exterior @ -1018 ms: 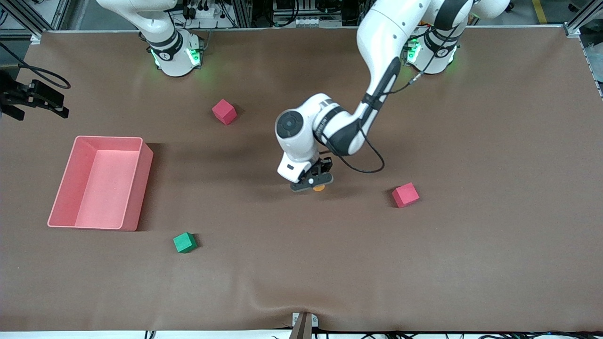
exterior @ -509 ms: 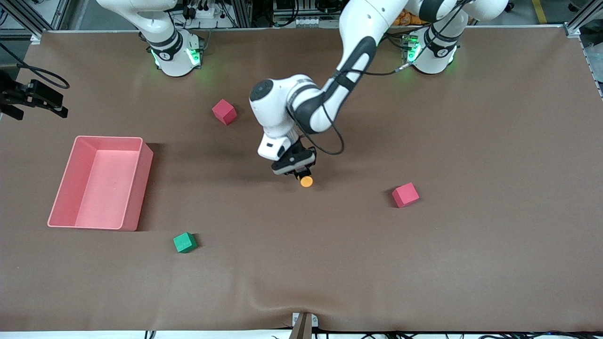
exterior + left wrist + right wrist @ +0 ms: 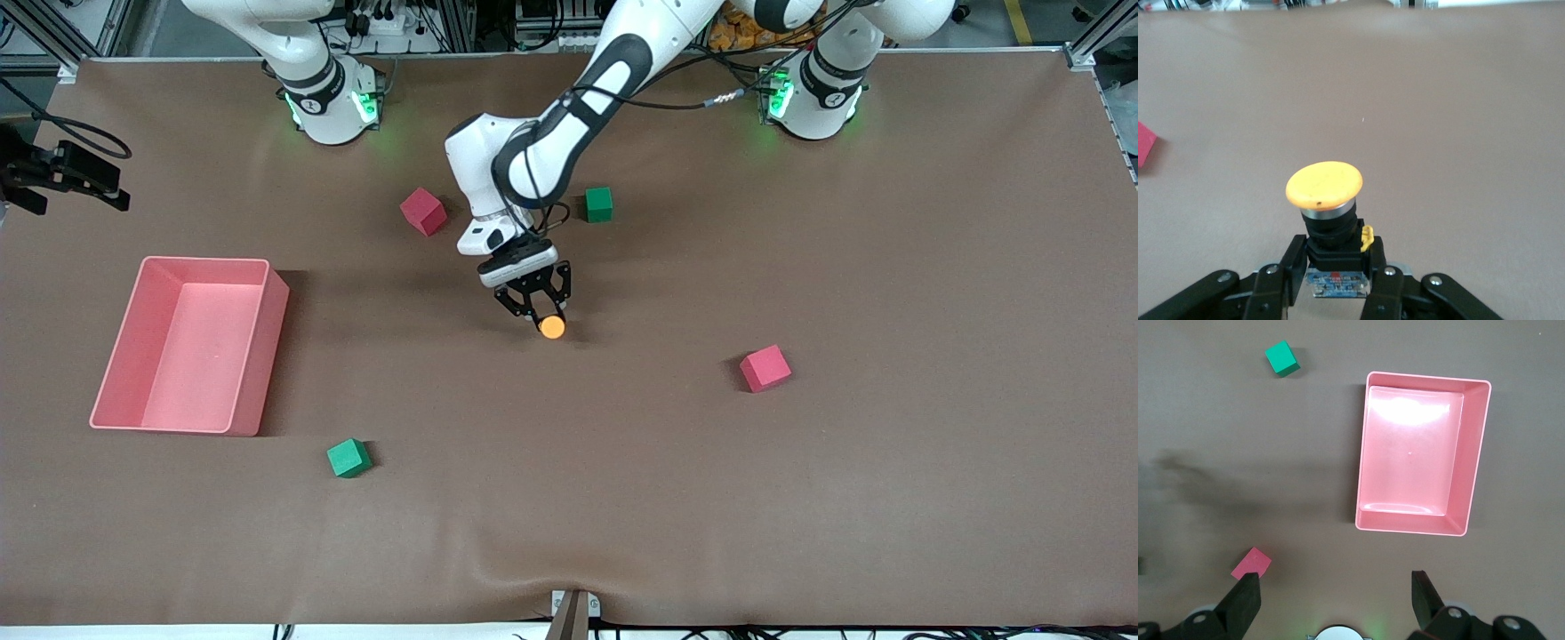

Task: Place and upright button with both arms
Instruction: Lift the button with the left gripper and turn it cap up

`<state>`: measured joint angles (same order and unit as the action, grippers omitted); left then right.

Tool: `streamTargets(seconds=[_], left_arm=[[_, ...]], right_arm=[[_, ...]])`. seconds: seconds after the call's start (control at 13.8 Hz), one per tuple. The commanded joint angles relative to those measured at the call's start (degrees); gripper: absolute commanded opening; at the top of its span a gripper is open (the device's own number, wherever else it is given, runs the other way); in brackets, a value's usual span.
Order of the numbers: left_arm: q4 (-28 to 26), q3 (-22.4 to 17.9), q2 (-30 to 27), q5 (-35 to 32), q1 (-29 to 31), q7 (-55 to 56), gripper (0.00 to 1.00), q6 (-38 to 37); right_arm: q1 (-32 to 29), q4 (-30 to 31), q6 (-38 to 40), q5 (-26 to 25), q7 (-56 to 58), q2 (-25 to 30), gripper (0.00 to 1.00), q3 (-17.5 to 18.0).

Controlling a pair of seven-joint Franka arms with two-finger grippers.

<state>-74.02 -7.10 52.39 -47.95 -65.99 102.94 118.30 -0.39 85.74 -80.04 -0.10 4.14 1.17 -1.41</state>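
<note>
Left tool [image 3: 536, 307] shifted toward bin [image 3: 258, 356], clamping button [image 3: 552, 327]; right tool [image 3: 1335, 603] spread, waiting.

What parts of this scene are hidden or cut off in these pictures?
- Button base: in the left wrist view, the left gripper fingers cover it, so whether it touches the table can't be told.
- Right gripper: in the front view, the frame's edge cuts it off partly.
- Red cube: cut by the left wrist view's edge.
</note>
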Motion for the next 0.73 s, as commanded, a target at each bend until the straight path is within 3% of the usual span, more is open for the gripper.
streamTargets(seconds=[0.0, 0.29, 0.51, 0.65], left_arm=[[0.5, -1.1, 3.8, -11.9, -1.4, 13.6, 0.10, 0.2], [1.1, -1.0, 4.1, -15.9, -1.8, 18.3, 0.10, 0.4], [1.0, -0.7, 5.9, -25.0, -2.0, 23.5, 0.11, 0.4], [0.8, -0.7, 6.5, -25.3, -2.0, 23.4, 0.13, 0.4]], right_arm=[[-0.2, -0.7, 0.7, 0.9, -0.7, 0.3, 1.00, 0.2], [-1.3, -1.1, 0.9, 2.1, -1.3, 0.3, 1.00, -0.1], [-1.7, -2.5, 1.0, 2.6, -1.2, 0.6, 1.00, -0.2], [-1.7, -3.5, 1.0, 2.1, -1.2, 0.6, 1.00, -0.3]])
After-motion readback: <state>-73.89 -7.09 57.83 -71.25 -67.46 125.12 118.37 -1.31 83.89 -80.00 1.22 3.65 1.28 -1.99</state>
